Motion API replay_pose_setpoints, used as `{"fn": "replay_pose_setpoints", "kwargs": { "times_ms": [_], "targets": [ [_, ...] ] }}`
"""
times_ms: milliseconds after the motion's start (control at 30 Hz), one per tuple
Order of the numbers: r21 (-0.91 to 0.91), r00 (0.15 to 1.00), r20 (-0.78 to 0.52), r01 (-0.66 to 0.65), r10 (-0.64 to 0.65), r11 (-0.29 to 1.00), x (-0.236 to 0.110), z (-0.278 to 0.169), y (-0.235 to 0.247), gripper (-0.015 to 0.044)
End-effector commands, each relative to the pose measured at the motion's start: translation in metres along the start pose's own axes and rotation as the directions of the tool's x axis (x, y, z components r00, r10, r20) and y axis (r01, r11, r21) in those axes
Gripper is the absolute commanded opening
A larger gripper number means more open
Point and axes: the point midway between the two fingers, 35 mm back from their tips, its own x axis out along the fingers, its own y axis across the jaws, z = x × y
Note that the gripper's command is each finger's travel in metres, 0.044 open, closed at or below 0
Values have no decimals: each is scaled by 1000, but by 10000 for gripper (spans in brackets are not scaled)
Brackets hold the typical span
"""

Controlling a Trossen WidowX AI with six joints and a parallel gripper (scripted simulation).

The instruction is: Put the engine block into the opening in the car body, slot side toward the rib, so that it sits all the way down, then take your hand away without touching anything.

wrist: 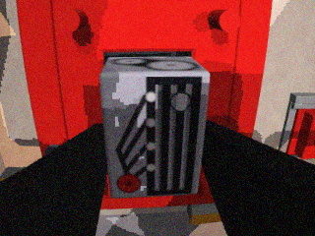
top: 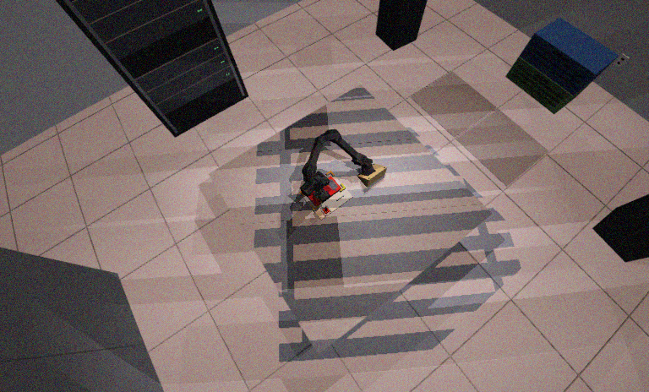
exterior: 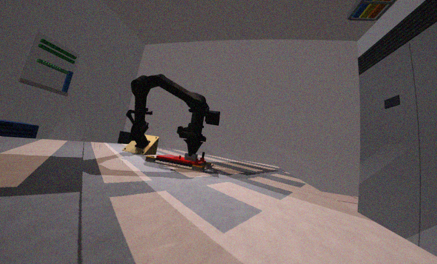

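Nearest the wrist camera, the two dark fingers of the gripper [wrist: 156, 223] fill the lower corners of the view and clamp the engine block [wrist: 156, 128] between them — a grey box whose facing side carries vertical black slots, a fan of slanted bars, small pale studs and a red disc near the bottom left. Its far end sits at the dark rectangular opening [wrist: 148, 54] in the red car body [wrist: 145, 20], and how deep it has gone in cannot be told from this angle. Beyond the block, the red panel shows two round notches, one to the left and one to the right. To the right, a small grey-framed red part [wrist: 301, 125] lies apart from the body. Seen from the exterior camera, the gripper [exterior: 191, 153] points straight down onto the flat red car body [exterior: 173, 159], which rests on a pale board on the patterned floor [exterior: 225, 216]. Farther back, the black arm [exterior: 167, 85] arches up and over to its tan base block [exterior: 151, 145]. From above, a dark server rack [top: 157, 48] stands far left — a blue-topped crate [top: 569, 43] far right.
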Motion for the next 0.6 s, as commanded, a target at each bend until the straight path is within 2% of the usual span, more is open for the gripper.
{"fn": "replay_pose_setpoints", "kwargs": {
  "times_ms": [0,233,567],
  "targets": [
    [-2,1000,-1,-3,3,1000,2,0,0,159],
    [-2,1000,-1,-3,3,1000,4,0,0,159],
    [0,1000,0,0,0,1000,3,0,0,421]
  ]
}}
